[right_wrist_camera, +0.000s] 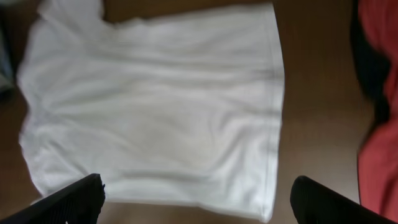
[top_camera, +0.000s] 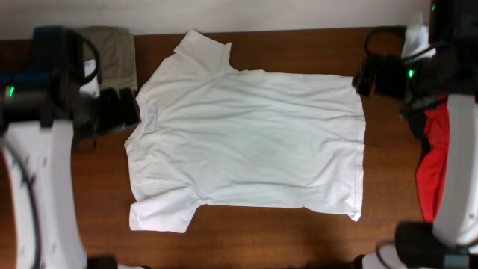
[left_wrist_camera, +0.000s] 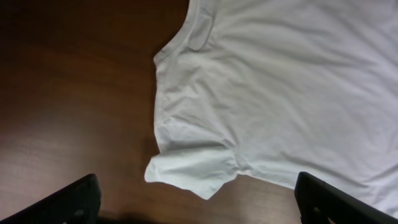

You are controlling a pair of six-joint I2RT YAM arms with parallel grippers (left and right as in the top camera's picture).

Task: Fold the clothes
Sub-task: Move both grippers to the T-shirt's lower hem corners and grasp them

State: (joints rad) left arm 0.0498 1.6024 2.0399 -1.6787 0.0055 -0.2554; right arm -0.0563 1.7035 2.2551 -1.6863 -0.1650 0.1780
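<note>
No writing is showing anywhere.

The white T-shirt [top_camera: 246,142] is lying with a plain face up, carrying no print, label, brand or number that can be read in the overhead or either wrist view. The khaki garment [top_camera: 113,52] at the table's far left edge and the red garment [top_camera: 432,175] at the right edge are likewise showing only plain cloth. Both are lying too small and too blurred for any tag on them to be made out.
</note>
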